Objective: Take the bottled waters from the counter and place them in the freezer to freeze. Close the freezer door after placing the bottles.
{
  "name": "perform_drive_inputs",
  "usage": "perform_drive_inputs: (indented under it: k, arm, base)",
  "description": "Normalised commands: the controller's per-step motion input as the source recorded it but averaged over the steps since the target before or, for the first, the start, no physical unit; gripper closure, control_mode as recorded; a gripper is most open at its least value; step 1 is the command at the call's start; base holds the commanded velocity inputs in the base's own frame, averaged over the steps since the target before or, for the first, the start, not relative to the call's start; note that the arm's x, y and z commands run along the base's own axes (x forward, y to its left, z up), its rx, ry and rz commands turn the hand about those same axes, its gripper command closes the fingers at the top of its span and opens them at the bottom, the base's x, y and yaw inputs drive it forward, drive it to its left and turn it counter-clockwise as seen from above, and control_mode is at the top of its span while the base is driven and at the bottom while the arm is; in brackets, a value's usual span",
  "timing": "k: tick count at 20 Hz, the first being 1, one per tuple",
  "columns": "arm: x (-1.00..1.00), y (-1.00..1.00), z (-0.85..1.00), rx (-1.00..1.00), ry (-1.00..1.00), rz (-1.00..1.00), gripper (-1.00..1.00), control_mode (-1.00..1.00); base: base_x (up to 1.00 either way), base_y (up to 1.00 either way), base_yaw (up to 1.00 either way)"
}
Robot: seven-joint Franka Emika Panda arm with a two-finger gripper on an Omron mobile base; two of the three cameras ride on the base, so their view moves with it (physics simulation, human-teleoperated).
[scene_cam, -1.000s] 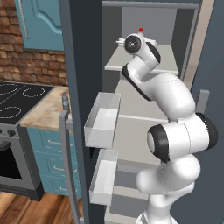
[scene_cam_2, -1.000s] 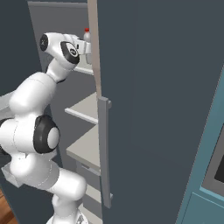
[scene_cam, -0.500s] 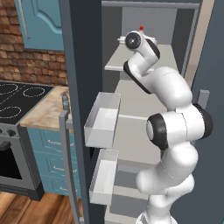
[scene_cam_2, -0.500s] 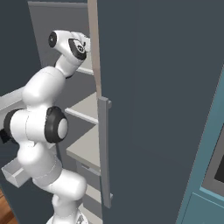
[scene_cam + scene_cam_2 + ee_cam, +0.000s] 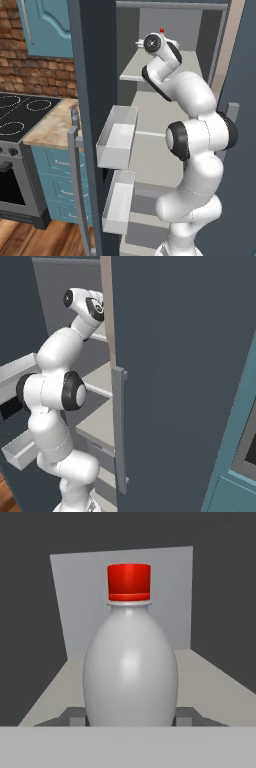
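The claw (image 5: 130, 719) is clamped on the whitish plastic bottle with the red cap (image 5: 130, 662), its two dark fingertips (image 5: 75, 718) pressed against the bottle's lower sides. The bottle stands upright, a plump glossy body narrowing to a ribbed cap. It sits far inside the tall dark slate-grey freezer (image 5: 90, 60), over the upper pale grey shelf (image 5: 131, 70), its red cap peeking above the wrist.

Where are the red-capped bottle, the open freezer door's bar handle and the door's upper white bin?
red-capped bottle (image 5: 130, 667): hand view, on its white body.
bar handle (image 5: 74, 165): left base view, on the bar's middle.
upper white bin (image 5: 117, 135): left base view, on its front wall.
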Motion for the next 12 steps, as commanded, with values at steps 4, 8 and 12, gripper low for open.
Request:
perform_drive_inputs:
  k: [4,8,12]
  arm:
    - [0.4,-0.25,-0.32,0.0,0.0,0.0,1.0,-1.0]
    - [0.38,-0.22,-0.31,0.0,0.0,0.0,1.0,-1.0]
    - [0.33,-0.22,-0.33,0.0,0.0,0.0,1.0,-1.0]
  base:
    - [0.0,0.0,0.0]
    - [0.0,0.0,0.0]
    - [0.0,0.0,0.0]
